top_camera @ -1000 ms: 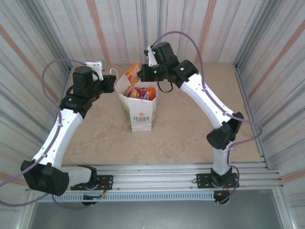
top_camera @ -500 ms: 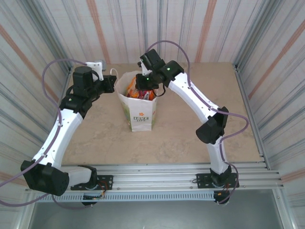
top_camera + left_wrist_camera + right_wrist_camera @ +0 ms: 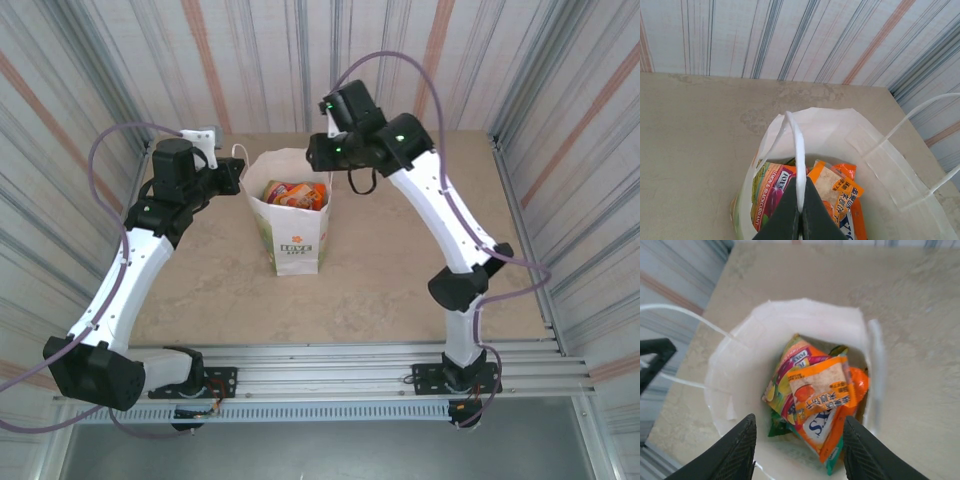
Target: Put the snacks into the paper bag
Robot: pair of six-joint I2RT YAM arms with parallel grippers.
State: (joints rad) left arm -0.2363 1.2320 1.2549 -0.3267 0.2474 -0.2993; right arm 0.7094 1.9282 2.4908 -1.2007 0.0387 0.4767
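- Top external view: paper bag (image 3: pixel 293 235), white, standing upright on the table (image 3: pixel 400 270), left of centre and toward the far wall, mouth open upward.
- Snacks (image 3: pixel 295 193): inside the bag, with coloured foil visible at the mouth.
- Left gripper (image 3: pixel 232 172): at the bag's left rim. In the left wrist view (image 3: pixel 800 195) its jaws are closed on one twisted white handle (image 3: pixel 797 150), which arches up from the rim in a loose loop.
- Free handle (image 3: pixel 876 370): on the opposite rim, touched by nothing.
- Right gripper (image 3: pixel 318 150): hanging above the bag's far right rim. In the right wrist view (image 3: pixel 800 450) its fingers are spread apart over the mouth with nothing between them.
- Contents, right wrist view:
  - green-yellow FOX'S packet (image 3: pixel 797 357) against the far side;
  - orange-white packet (image 3: pixel 822 385) lying topmost, tilted;
  - blue-lettered packet (image 3: pixel 817 427) under it;
  - dark green packet (image 3: pixel 776 427), only an edge showing;
  - plain orange packet (image 3: pixel 857 382) just beside the free handle's wall.
- Left wrist view: the FOX'S packet (image 3: pixel 775 192) lies left of the held handle and the orange-white packet (image 3: pixel 837 187) right of it.
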